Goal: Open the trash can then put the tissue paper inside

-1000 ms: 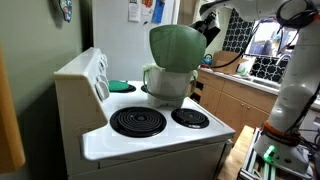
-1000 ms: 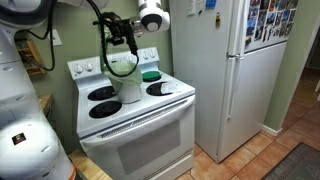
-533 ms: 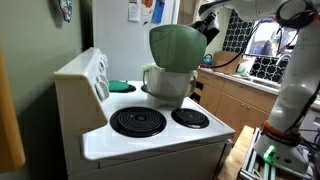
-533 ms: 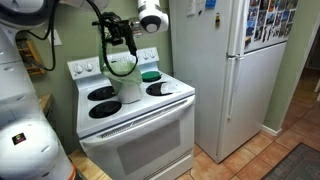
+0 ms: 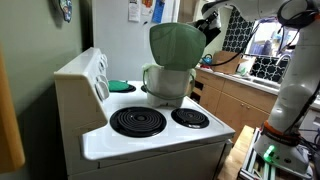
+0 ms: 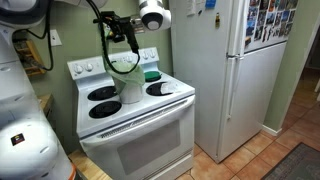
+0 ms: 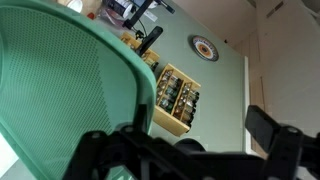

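Stovetop [image 5: 152,143] holds trash can [image 5: 167,84], lid [image 5: 175,46] raised upright; gripper [image 5: 211,30] beside it, grip open.

White trash can [image 5: 168,82] stands on the stove [image 5: 150,135]; green lid [image 5: 176,45] raised upright.

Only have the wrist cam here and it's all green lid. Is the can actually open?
Observer: Yes. In both exterior views the lid stands raised, upright above the trash can.
Operator: Where's the can sitting?
Observer: On top of the stove, toward the back, past the front burners.
Operator: And the gripper relative to the lid?
Observer: In an exterior view the gripper is up beside the lid's upper edge, on the side away from that camera. It is not clamped on the lid.
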